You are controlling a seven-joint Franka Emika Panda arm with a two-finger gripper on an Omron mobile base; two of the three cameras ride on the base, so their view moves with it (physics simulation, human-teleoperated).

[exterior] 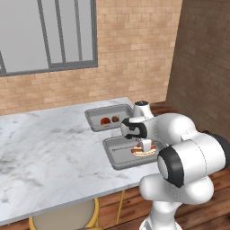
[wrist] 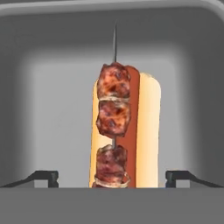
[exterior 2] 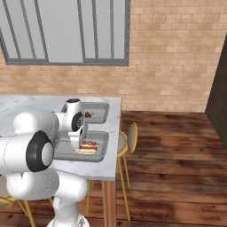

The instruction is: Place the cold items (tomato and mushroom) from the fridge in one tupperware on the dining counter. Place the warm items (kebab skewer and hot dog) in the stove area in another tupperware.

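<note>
On the dining counter (exterior: 45, 143), the nearer tupperware (exterior: 117, 158) (exterior 2: 103, 153) (wrist: 52, 109) holds the hot dog (wrist: 148, 131) (exterior 2: 85, 151) with the kebab skewer (wrist: 113, 118) (exterior 2: 91, 143) lying along it. My gripper (wrist: 111, 176) (exterior: 146, 146) (exterior 2: 83, 142) hangs just above them, open, its fingertips (wrist: 46, 176) wide apart on either side and touching neither. The farther tupperware (exterior: 95, 122) (exterior 2: 103, 111) holds the red tomato (exterior: 105, 120) and the brownish mushroom (exterior: 115, 118). The fridge is out of view.
Both trays sit at the counter's right end, close to its edge (exterior 2: 116, 133). Yellow-framed stools (exterior: 67, 218) (exterior 2: 127, 138) stand below the counter. A brick wall with a window (exterior: 49, 36) runs behind. Wooden floor (exterior 2: 177, 155) lies to the right.
</note>
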